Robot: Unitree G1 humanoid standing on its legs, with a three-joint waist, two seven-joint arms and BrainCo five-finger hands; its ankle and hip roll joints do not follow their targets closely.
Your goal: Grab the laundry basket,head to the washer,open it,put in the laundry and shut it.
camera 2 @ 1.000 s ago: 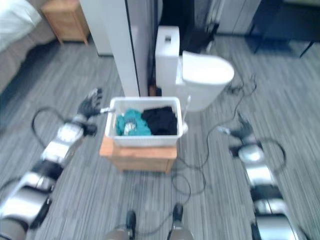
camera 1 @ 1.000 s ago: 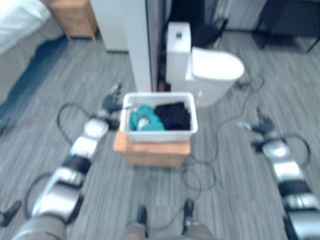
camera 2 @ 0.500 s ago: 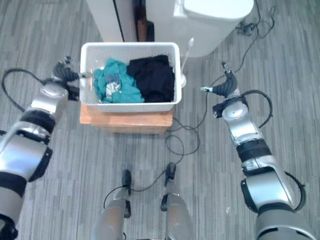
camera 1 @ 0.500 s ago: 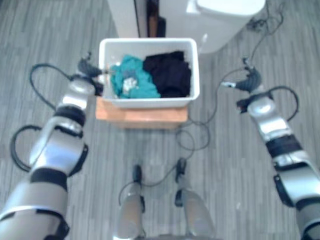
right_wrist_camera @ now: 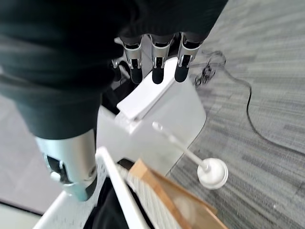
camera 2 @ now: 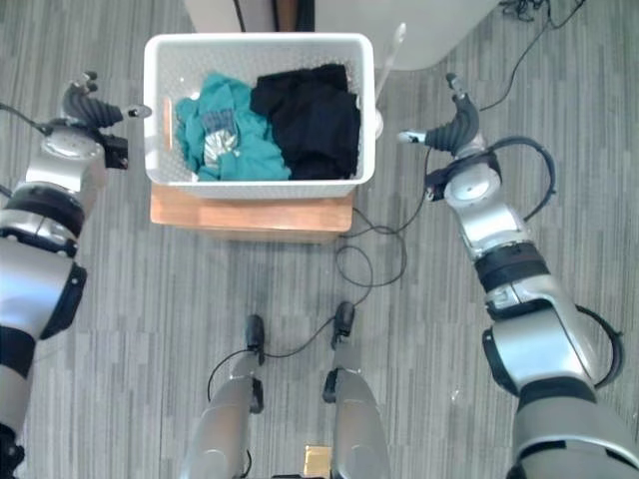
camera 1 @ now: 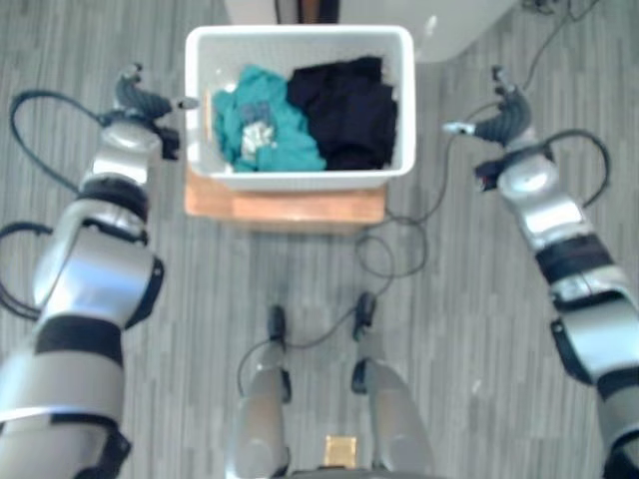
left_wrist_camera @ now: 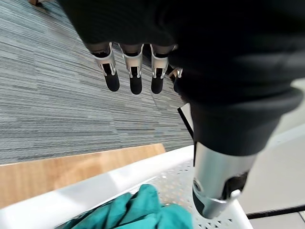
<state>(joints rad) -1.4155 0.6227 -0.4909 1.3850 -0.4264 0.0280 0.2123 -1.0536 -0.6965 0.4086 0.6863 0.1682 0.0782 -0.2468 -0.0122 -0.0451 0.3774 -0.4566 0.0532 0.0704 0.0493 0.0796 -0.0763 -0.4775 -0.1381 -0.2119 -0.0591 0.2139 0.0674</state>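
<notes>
White laundry basket (camera 2: 258,185) is seen at 12 o'clock on a low wooden stand (camera 2: 250,215) on the grey floor (camera 2: 150,319), with teal clothes (camera 2: 218,135) and black clothes (camera 2: 310,120) inside. Left hand (camera 2: 85,105) is held just beside the basket's 9 o'clock wall, fingers relaxed, nothing grasped. Right hand (camera 2: 454,125) is held at 3 o'clock, apart from the basket, likewise released and empty; a toilet brush (right_wrist_camera: 209,172) is seen near it.

White perforated plastic laundry basket (camera 2: 258,187) upright on low wooden stand (camera 2: 250,215), holding crumpled teal garment (camera 2: 222,135) beside black garment (camera 2: 312,120)
</notes>
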